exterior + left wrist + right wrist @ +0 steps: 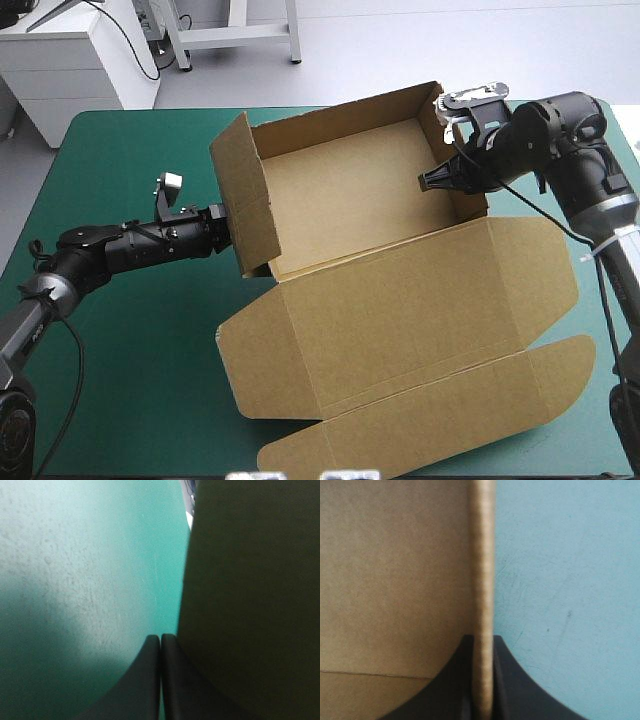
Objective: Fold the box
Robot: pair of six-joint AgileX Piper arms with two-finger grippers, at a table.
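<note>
High view: box (340,190) mid-bench, open tray w/ walls up. Lid (420,320) lies flat on box's near side, flaps spread. Right fingers (457,690) clamped on box's right wall (482,555), board edge between them: one finger inside, one outside. Left fingers (145,680) together in a point, just outside box's left wall (250,605); can't tell if touching. Wide bare teal-green bench (130,160) left of box, narrower strip to its right.

Plain brown box (400,300) — teal-green cover (150,350).
</note>
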